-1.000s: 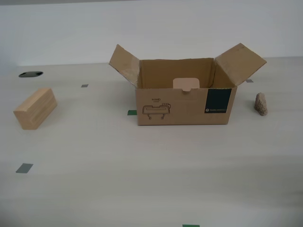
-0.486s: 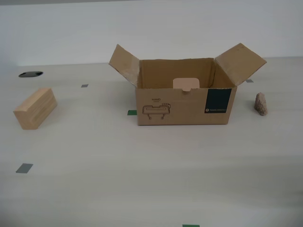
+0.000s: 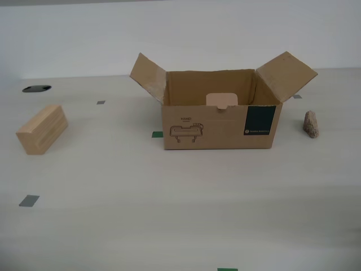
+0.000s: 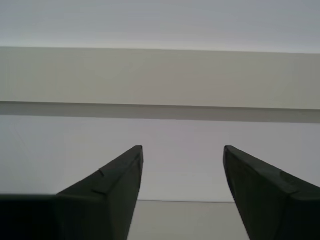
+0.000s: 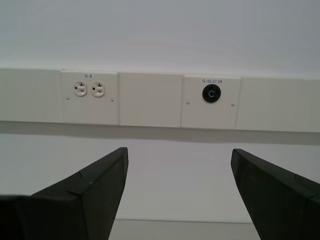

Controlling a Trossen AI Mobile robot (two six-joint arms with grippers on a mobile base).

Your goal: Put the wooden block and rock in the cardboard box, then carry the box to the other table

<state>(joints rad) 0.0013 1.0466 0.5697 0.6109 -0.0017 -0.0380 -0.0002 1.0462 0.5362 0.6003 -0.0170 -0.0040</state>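
Observation:
The cardboard box [image 3: 220, 127] stands open in the middle of the pale table [image 3: 169, 197] in the exterior view, flaps spread, a pale tab inside. The wooden block [image 3: 42, 129] lies at that view's left, well apart from the box. The rock [image 3: 310, 123] stands upright at that view's right, beside the box. Neither arm shows in the exterior view. My first gripper [image 5: 177, 165] is open, empty, facing a wall. My second gripper [image 4: 182, 155] is open, empty, also facing a wall. The other table is out of view.
Small green and grey tape marks [image 3: 29, 200] dot the tabletop. A dark cable hole [image 3: 36, 88] sits at the exterior view's far left. A wall panel with sockets [image 5: 90, 90] faces the first wrist camera.

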